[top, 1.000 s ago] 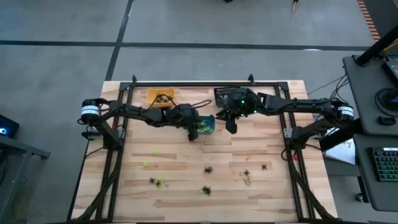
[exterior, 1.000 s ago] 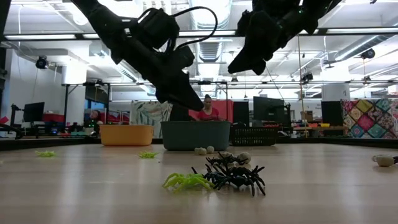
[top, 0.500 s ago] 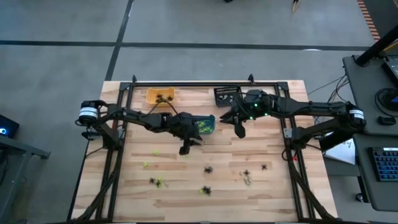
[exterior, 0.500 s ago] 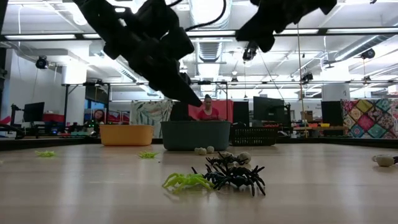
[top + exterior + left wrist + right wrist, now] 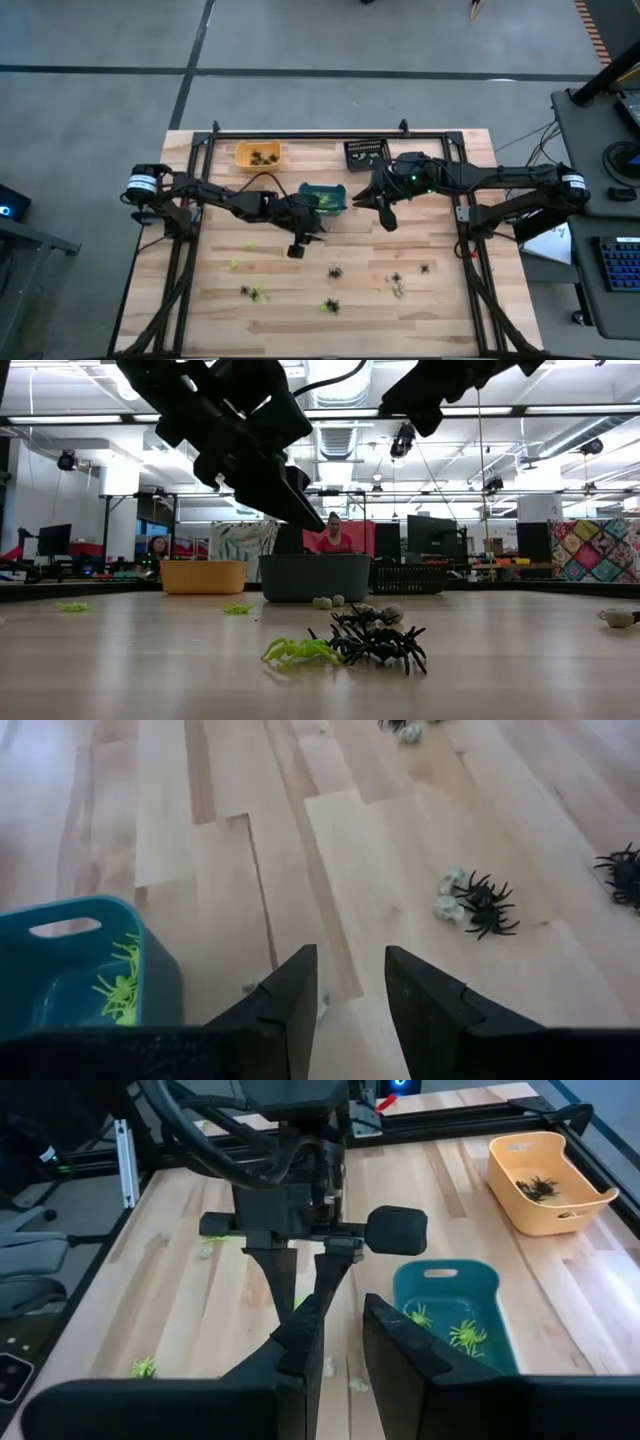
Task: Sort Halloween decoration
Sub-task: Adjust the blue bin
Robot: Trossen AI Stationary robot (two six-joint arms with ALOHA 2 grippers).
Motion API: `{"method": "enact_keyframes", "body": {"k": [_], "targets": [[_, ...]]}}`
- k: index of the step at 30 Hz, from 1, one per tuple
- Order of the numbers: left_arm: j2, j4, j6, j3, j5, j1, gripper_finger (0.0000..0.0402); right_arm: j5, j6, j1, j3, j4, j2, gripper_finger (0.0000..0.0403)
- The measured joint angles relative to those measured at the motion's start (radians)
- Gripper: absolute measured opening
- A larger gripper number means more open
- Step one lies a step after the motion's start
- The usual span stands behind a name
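Halloween decoration pieces lie scattered on the near half of the wooden table: lime green ones [image 5: 235, 264], black ones [image 5: 335, 272] and pale ones [image 5: 399, 292]. A black pair beside pale pieces [image 5: 485, 906] shows in the left wrist view. My left gripper [image 5: 297, 246] hovers open above bare wood, just near-left of the teal bin [image 5: 325, 199]; nothing is between its fingers [image 5: 350, 990]. My right gripper [image 5: 386, 216] hangs higher, right of the teal bin, its fingers a little apart and empty [image 5: 342, 1338].
The teal bin [image 5: 450, 1315] holds green pieces. An orange bin [image 5: 258, 155] with dark pieces and a black bin [image 5: 365, 152] stand at the far edge. Two small pale pieces [image 5: 328, 1368] lie by the teal bin. A black frame borders the table.
My left gripper has left the teal bin's side and gone toward the near edge and a little left, rolling as it went. My right gripper has risen and drifted toward the near right, away from the black bin. No piece on the table has shifted.
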Motion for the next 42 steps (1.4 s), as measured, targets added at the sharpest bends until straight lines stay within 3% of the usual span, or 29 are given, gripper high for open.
{"method": "enact_keyframes", "body": {"k": [13, 20, 26, 42], "targets": [[0.005, 0.025, -0.099, 0.000, -0.036, -0.010, 0.0103, 0.002, 0.002, 0.017, -0.001, 0.001, 0.000, 0.0063], [0.113, 0.080, -0.115, -0.001, -0.046, -0.018, 0.0103, 0.003, 0.009, 0.019, -0.004, 0.004, 0.000, 0.0063], [0.199, 0.086, -0.141, -0.001, -0.147, -0.018, 0.0103, 0.003, 0.009, 0.021, -0.005, 0.004, 0.000, 0.0063], [0.223, 0.104, -0.143, 0.000, -0.148, -0.017, 0.0103, 0.002, 0.008, 0.021, -0.009, 0.003, 0.000, 0.0063]]}}
